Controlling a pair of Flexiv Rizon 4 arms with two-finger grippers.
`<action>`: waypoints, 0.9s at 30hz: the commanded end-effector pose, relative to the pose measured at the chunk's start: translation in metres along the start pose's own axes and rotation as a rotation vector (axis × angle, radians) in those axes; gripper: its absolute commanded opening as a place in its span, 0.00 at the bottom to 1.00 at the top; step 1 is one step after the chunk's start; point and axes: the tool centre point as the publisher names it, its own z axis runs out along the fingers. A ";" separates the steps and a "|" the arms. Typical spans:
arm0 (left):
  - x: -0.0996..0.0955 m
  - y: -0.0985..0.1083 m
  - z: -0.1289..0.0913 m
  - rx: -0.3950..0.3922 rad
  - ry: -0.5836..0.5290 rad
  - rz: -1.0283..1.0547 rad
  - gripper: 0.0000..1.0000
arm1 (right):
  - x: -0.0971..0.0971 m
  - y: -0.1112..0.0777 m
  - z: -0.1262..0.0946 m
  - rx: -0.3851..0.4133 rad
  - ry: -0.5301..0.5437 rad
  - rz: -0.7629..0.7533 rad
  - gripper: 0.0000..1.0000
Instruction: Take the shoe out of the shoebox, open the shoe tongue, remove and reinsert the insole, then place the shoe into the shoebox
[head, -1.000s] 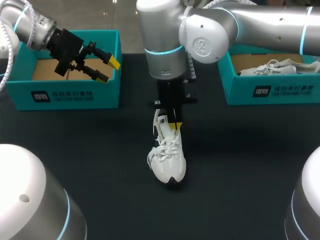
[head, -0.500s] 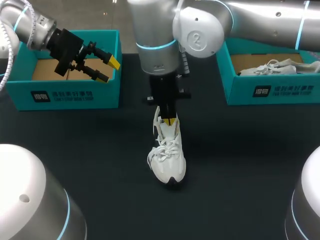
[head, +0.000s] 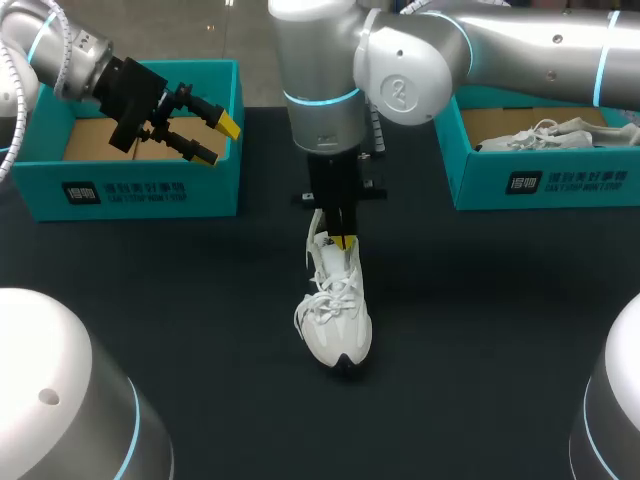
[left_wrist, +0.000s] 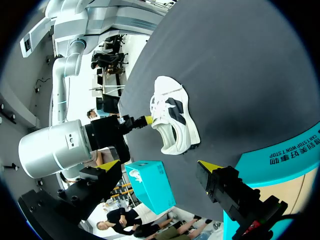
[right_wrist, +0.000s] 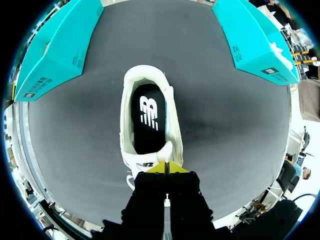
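Observation:
A white shoe (head: 335, 312) stands on the black table, toe toward the near edge. Its black insole (right_wrist: 148, 117) lies inside, seen in the right wrist view. My right gripper (head: 343, 241) hangs straight down over the shoe (right_wrist: 147, 125), shut, its yellow tips (right_wrist: 166, 167) touching the top edge of the tongue (right_wrist: 165, 150). I cannot tell whether the tongue is pinched. My left gripper (head: 213, 139) is open and empty above the left teal shoebox (head: 130, 185). From the left wrist, the shoe (left_wrist: 172, 120) lies ahead of its open gripper (left_wrist: 160, 165).
A second teal shoebox (head: 540, 180) at the right back holds another white shoe (head: 545, 135). Both boxes flank the shoe, the left shoebox (right_wrist: 55, 55) and the right shoebox (right_wrist: 255, 40) in the right wrist view. Black table (head: 480, 320) spreads around the shoe.
My right gripper has shifted slightly but is still at the shoe's tongue. The shoe and the left arm have stayed put.

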 end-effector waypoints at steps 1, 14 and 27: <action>0.000 0.000 0.000 0.000 0.003 0.001 1.00 | -0.001 -0.004 -0.006 0.003 -0.004 -0.002 0.00; 0.000 0.000 0.000 0.000 0.003 0.001 1.00 | 0.015 -0.008 -0.014 -0.006 0.017 -0.042 0.00; 0.000 0.000 0.000 0.000 0.003 0.001 1.00 | 0.015 0.014 0.010 -0.009 0.032 -0.045 0.00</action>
